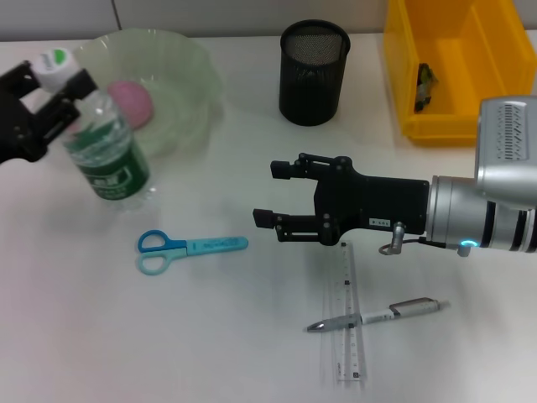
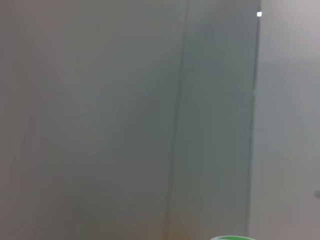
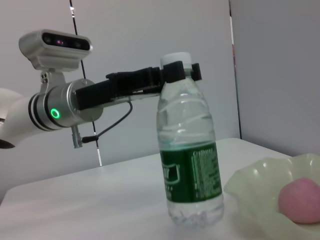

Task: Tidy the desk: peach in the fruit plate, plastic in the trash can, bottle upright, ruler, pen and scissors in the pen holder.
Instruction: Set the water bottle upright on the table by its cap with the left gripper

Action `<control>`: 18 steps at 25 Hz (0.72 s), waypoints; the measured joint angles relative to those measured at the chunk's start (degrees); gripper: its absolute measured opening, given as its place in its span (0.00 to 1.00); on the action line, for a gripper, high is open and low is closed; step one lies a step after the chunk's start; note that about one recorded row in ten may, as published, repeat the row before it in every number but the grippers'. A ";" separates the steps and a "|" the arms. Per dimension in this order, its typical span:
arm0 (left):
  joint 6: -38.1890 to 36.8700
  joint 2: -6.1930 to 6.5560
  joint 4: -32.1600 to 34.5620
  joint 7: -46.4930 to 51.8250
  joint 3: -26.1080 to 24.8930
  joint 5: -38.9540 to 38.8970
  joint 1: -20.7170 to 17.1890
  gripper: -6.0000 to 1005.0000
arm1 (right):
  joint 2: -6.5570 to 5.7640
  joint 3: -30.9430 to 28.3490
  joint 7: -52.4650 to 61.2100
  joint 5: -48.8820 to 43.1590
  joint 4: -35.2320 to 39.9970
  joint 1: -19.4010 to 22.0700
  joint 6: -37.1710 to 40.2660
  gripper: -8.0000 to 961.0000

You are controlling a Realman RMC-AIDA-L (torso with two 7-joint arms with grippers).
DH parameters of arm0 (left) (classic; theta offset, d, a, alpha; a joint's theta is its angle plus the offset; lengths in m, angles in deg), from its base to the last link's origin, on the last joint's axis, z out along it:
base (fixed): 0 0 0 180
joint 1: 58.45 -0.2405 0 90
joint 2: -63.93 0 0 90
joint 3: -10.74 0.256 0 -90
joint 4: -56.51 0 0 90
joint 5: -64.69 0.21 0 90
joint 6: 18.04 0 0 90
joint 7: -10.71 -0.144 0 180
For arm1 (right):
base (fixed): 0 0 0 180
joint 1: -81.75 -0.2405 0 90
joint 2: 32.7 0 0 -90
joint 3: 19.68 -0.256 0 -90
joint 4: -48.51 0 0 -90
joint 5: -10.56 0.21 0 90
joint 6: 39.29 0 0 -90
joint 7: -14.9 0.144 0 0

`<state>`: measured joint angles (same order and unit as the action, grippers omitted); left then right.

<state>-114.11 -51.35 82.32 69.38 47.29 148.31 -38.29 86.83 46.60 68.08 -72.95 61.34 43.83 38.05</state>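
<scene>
left hand [image 1: 52,88] grips upright bottle's [image 1: 105,147] neck.

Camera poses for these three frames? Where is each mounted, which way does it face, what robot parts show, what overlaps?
Head: on the robot's head, looking forward and down at the desk; both arms show, left tool on the bottle neck, right tool open above the desk.
Left wrist: faces a blank wall; only the bottle's cap edge shows, no robot parts.
Right wrist: low, level across the desk; shows the left arm gripping the bottle.
Shared: head and right wrist both show bottle, peach, fruit plate.
</scene>
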 joint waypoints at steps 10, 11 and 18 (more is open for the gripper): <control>6.40 0.72 0.11 -2.89 -4.32 0.02 -1.34 0.44 | 0.00 0.01 0.00 0.00 -0.10 -0.01 -0.54 0.80; 6.40 0.72 0.11 -2.89 -4.32 0.02 -1.34 0.44 | 0.00 0.02 0.00 0.00 -0.10 -0.01 -0.54 0.80; 9.35 0.88 0.17 -2.96 -4.40 0.12 -1.67 0.44 | 0.00 0.08 0.00 0.01 -0.18 -0.05 -0.63 0.80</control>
<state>-104.76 -50.47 82.49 66.42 42.89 148.43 -39.95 86.84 46.68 68.08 -72.94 61.16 43.79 37.42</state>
